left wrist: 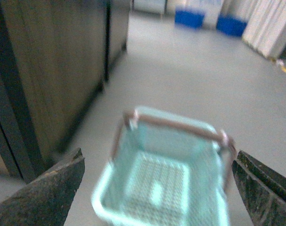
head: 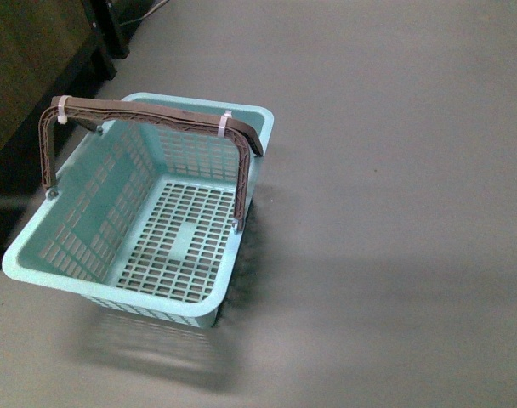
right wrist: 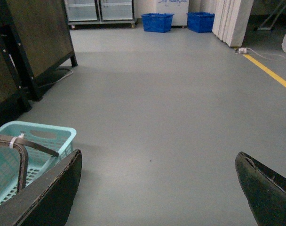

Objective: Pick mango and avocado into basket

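One basket [head: 148,301], apparently two brown handles [head: 156,112], two zip ties [head: 225,126], two blue crates [right wrist: 157,22].

a: left gripper [left wrist: 159,157], state?
b: jaws spread wide; dark fingers [left wrist: 44,193] well apart, one each side. view blurred.
a: right gripper [right wrist: 158,157]?
b: likewise, jaws wide apart, sharp view.

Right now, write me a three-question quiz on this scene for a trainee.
1. True or false: the basket already holds a fruit.
2. The basket's handles are: A) raised and tied together, B) folded flat on the rim, C) missing.
3. Fill in: the left hand and the right hand both have jaws that are ____.

Key: 1 false, it is empty; 2 A; 3 open.
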Robot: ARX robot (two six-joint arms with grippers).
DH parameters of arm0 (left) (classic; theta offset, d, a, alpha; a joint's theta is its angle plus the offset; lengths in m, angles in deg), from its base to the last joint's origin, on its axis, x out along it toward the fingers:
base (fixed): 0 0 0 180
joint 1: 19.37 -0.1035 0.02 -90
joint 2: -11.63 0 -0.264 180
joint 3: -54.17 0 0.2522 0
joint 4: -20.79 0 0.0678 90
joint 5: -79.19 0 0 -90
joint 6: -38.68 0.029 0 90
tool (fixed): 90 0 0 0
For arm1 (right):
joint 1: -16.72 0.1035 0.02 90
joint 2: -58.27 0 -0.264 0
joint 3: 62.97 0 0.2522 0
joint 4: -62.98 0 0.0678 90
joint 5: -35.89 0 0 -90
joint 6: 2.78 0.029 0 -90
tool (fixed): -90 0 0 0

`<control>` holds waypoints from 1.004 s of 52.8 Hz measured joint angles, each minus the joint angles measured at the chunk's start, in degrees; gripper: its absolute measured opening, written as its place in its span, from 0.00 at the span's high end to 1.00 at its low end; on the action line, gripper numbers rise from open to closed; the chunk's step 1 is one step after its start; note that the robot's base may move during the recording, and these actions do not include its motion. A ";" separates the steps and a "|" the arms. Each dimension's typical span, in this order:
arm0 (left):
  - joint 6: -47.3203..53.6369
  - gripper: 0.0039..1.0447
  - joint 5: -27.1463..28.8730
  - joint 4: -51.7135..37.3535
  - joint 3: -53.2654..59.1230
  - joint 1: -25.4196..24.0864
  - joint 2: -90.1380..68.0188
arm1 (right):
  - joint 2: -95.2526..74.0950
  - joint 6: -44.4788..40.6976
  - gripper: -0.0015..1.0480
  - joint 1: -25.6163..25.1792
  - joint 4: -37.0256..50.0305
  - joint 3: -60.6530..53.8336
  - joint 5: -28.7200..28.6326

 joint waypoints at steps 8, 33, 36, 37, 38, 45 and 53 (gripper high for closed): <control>-33.31 0.08 -15.89 5.92 -4.81 -10.62 -17.77 | 0.00 0.00 0.08 0.00 0.00 0.00 -0.13; -59.12 0.08 -1.46 -38.93 -22.56 3.65 -79.17 | 0.00 0.00 0.08 0.00 0.00 0.00 -0.11; -61.18 0.08 0.42 -40.17 -25.57 5.90 -85.26 | 0.00 0.00 0.08 0.00 0.00 0.00 -0.11; -61.94 0.08 1.07 -40.50 -26.84 6.71 -87.58 | 0.00 0.00 0.08 0.00 0.00 0.00 -0.11; -62.25 0.08 1.40 -40.65 -27.45 7.10 -88.74 | 0.00 0.00 0.08 0.00 0.00 0.00 -0.11; -65.57 0.08 4.33 -41.05 -34.84 10.78 -100.54 | 0.00 -0.02 0.08 0.00 0.00 0.00 -0.11; -68.50 0.08 6.36 -41.11 -42.73 13.07 -109.24 | 0.00 0.00 0.08 0.00 0.00 0.00 -0.11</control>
